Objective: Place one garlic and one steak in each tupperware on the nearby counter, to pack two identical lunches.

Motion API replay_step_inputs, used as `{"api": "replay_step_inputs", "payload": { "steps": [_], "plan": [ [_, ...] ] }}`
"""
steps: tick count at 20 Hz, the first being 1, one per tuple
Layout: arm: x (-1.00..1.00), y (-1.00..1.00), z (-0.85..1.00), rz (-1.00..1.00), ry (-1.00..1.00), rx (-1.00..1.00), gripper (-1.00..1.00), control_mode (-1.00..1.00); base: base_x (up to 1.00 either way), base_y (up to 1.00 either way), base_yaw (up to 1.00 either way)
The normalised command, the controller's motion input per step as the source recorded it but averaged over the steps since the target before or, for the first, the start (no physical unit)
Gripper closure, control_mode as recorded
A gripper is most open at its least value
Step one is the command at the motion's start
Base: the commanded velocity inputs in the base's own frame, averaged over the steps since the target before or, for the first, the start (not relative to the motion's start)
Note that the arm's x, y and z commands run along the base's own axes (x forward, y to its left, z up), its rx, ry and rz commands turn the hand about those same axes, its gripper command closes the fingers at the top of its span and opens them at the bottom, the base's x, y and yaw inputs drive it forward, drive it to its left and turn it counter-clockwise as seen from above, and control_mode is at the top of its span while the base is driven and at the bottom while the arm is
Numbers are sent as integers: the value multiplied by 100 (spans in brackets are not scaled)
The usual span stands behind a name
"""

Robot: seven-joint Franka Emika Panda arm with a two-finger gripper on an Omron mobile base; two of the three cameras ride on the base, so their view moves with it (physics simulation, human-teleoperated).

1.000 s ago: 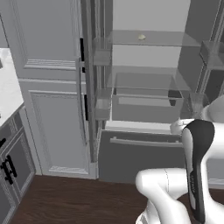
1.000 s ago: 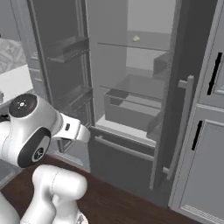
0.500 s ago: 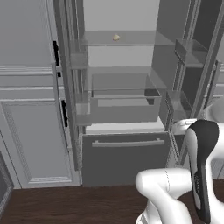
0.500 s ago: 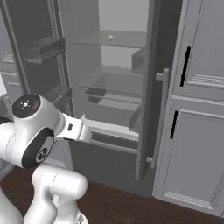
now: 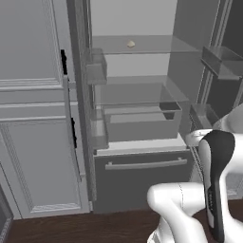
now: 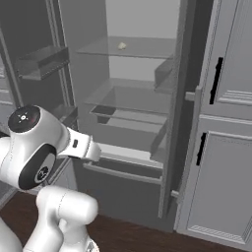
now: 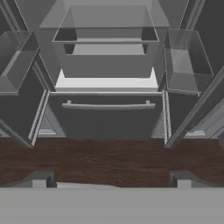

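From the left base view we face an open fridge (image 5: 137, 118), with one garlic (image 5: 131, 44) lying on its upper glass shelf (image 5: 156, 45). The right base view shows that same bulb, well apart from our arm. In the hand view, our hand (image 7: 111, 178) is spread wide and empty, aimed at the lower freezer drawer (image 7: 107, 118). We judge some items packed already; one garlic remains to be fetched.
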Motion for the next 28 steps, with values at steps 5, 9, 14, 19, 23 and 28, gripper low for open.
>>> {"api": "replay_step_inputs", "payload": {
  "steps": [5, 9, 14, 19, 23, 28],
  "plan": [
    [0, 0, 0, 0, 0, 0, -100, 100, 94, 0, 2],
    [0, 0, 0, 0, 0, 0, -100, 100, 76, 1, 0],
    [7, 4, 0, 0, -1, -1, -100, -100, 36, 4, 0],
    [26, 16, 41, 3, -25, -1, -100, -100, 0, 0, 0],
    [31, 22, 71, 11, -34, -4, -100, -100, 0, 0, 0],
    [20, 17, 83, 10, -25, -6, -100, -100, 0, 0, 0]
  ]
}}
